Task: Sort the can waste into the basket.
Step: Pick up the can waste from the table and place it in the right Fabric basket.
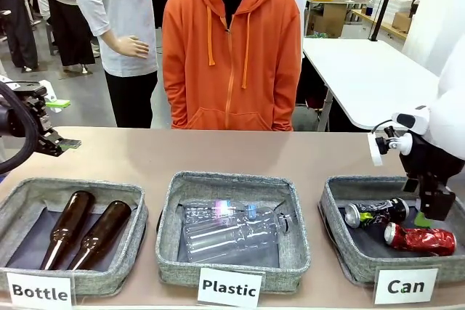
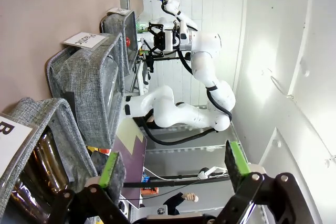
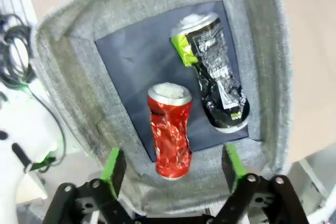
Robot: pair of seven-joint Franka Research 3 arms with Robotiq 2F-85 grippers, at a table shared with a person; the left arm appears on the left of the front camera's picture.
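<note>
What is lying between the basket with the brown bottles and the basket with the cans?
The Plastic basket lies there, holding clear plastic bottles, as the front view shows.

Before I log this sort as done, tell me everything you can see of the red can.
The red can is small, shiny metal, crushed and creased, with a silver top. It lies on its side on the dark lining of the Can basket, beside the black can, seemingly not touching it. The right end effector hangs open above it, gripping nothing.

Front view and right wrist: same basket
</note>
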